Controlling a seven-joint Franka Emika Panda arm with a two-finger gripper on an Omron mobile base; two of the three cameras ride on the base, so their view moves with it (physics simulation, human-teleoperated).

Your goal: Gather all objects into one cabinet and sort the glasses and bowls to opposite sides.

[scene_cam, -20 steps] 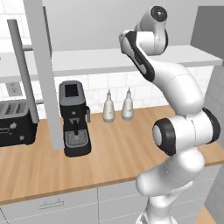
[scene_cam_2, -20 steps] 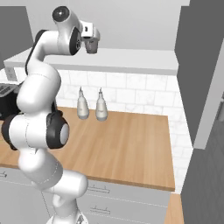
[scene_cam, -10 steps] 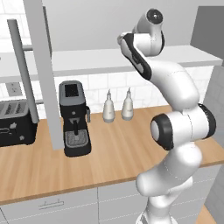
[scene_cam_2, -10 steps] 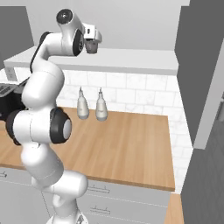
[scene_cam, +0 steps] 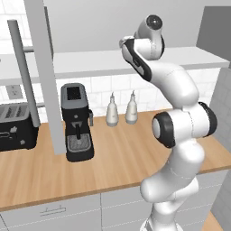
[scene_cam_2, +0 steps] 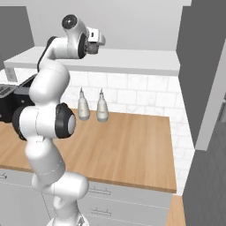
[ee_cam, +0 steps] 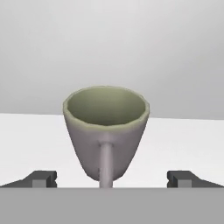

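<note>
Hand view puts the gripper (ee_cam: 112, 179) nearest, fingers spread wide and holding nothing. Just beyond stands a greyish-green handled cup (ee_cam: 106, 131) — upright on the white shelf (ee_cam: 183, 144), handle facing the camera. Best approach, I judge: advance level, straddle the cup body, close below the rim — avoiding the handle.

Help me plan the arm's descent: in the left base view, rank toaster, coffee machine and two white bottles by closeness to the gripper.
1. Right bottle and left bottle, at the back wall beneath the gripper; too close to call.
2. Coffee machine, further left.
3. Toaster, far left edge.
</note>
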